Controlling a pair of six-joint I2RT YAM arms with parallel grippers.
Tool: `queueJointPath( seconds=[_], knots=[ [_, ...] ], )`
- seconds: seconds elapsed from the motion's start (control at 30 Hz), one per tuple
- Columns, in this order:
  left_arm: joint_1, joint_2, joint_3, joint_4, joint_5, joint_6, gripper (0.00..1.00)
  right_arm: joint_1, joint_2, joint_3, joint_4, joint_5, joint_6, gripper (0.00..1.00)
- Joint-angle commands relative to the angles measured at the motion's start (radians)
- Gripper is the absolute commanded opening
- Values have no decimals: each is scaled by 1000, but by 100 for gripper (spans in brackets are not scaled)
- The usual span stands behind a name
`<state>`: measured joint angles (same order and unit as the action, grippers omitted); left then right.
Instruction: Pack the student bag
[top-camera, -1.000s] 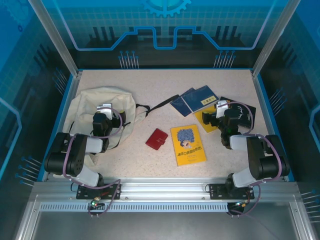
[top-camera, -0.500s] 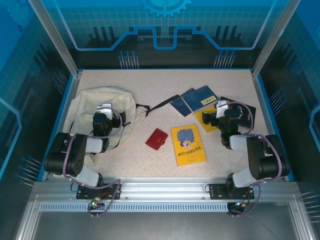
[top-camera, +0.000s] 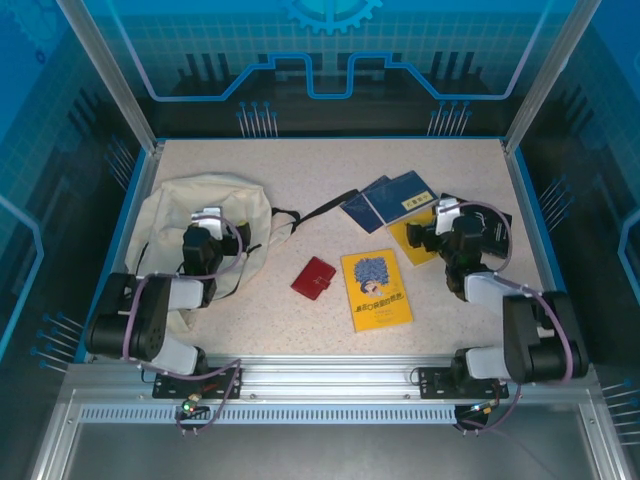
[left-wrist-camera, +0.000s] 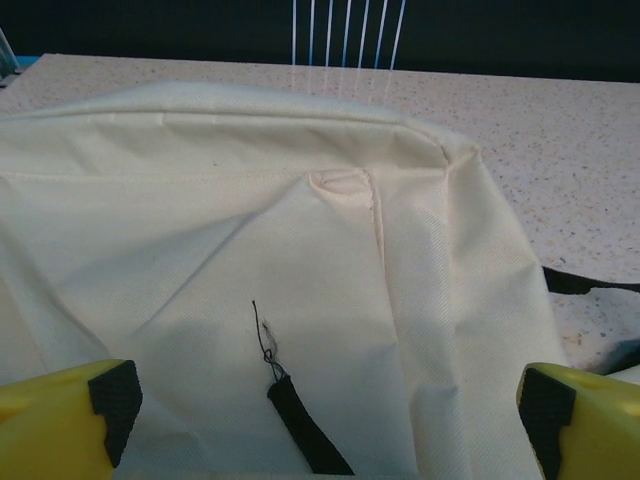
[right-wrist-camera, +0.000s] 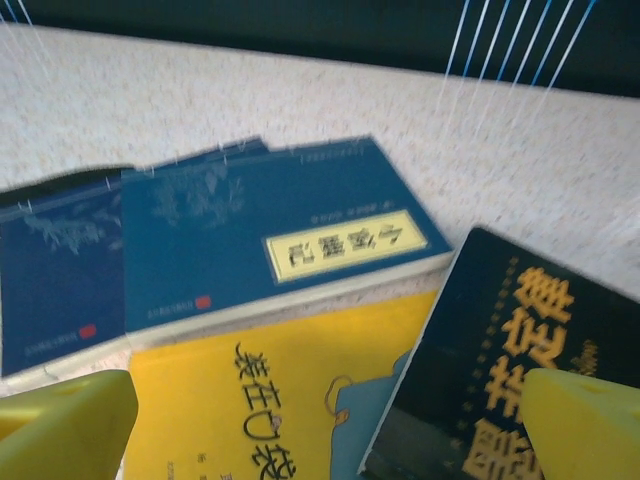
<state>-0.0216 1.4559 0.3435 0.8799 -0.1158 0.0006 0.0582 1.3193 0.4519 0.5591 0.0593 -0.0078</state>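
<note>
The student bag (top-camera: 175, 215), cream fabric with black straps, lies flat at the table's left. My left gripper (top-camera: 208, 222) hovers over it, open. In the left wrist view the bag (left-wrist-camera: 250, 230) spreads under the left gripper (left-wrist-camera: 330, 410), and a black zipper pull (left-wrist-camera: 300, 430) lies between the wide-apart fingertips (left-wrist-camera: 115, 400). My right gripper (top-camera: 447, 215) is open above a cluster of books at the right. In the right wrist view the right gripper (right-wrist-camera: 330, 430) hangs over a yellow book (right-wrist-camera: 260, 400), beside a blue book (right-wrist-camera: 270, 230) and a black book (right-wrist-camera: 520, 350).
A red wallet (top-camera: 314, 278) and another yellow book (top-camera: 376, 290) lie mid-table. Two blue books (top-camera: 387, 200) sit behind them, with a black strap (top-camera: 320, 212) trailing from the bag toward them. Blue walls edge the table.
The right arm's elbow has swung right and toward the near edge, and its gripper has edged slightly right. The left arm has shifted a little left. Both grippers stay open.
</note>
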Motion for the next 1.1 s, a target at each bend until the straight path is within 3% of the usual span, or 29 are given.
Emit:
queueJointPath(
  seconds=[0.0,0.17,0.23,0.3,0.47,0.6,0.77,0.9,1.07],
  knots=[
    [8,-107,19,-93,-22,-10,99,18,-107,82,-179,76,13,100],
    [5,-273,127,-387,-64,-130,99,32,-162,297,-640,179,217,100],
    [5,-321,185,-525,-40,-231,99,33,-138,390,-815,180,348,100],
    [5,-338,266,-698,5,-367,99,41,-96,473,-941,98,450,100],
    [3,-288,405,-962,135,-544,99,186,-23,518,-962,-20,536,100],
    [-4,-257,431,-1046,222,-569,99,354,79,579,-959,-58,613,100],
    [-18,-226,436,-1125,237,-580,99,586,253,672,-882,-125,689,98],
    [-20,-217,416,-1137,238,-584,98,741,452,826,-870,-155,739,93],
    [-20,-210,427,-1171,223,-592,97,845,675,1050,-880,-203,793,77]
  ],
)
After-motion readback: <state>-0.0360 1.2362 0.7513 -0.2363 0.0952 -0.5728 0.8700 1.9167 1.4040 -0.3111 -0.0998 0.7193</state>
